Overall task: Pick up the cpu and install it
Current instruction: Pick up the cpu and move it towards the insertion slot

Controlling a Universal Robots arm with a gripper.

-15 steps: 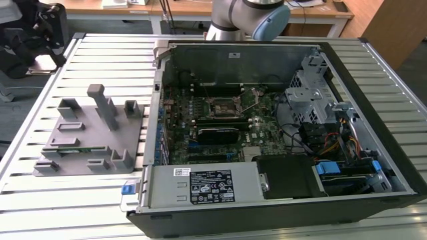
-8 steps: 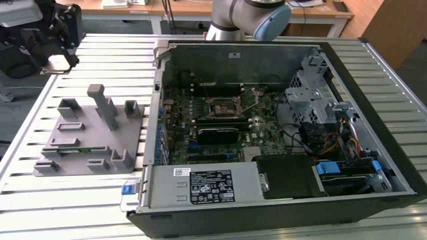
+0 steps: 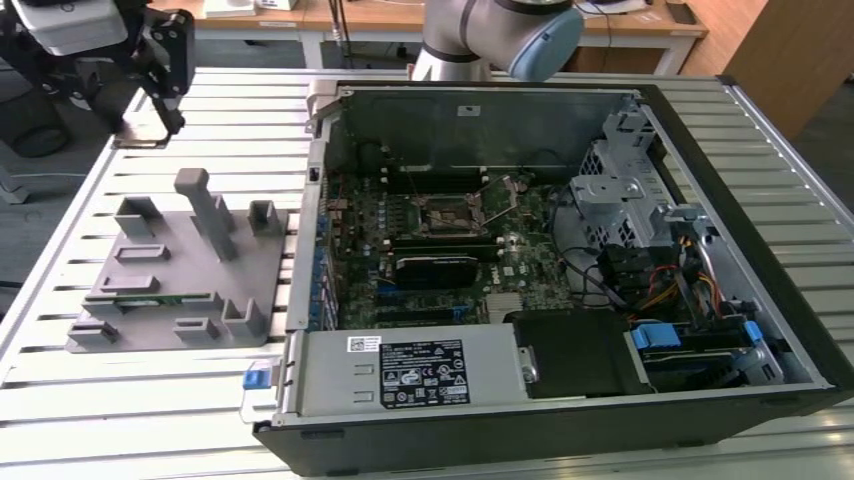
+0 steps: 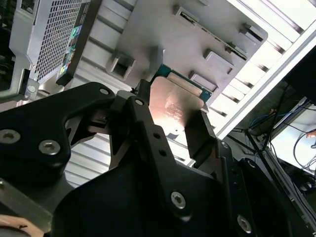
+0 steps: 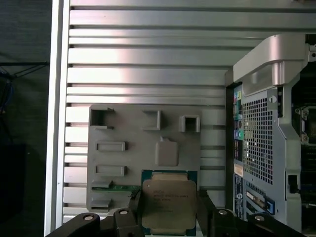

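The cpu is being gripped by two opposite edges in the hand. It is hanging over the grey holder on the slatted bench, apparently clear of it, with the open computer case standing beside.

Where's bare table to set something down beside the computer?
The table is bare below the holder in the exterior view, and on the exterior view's right of the case. Inside the case is crowded.
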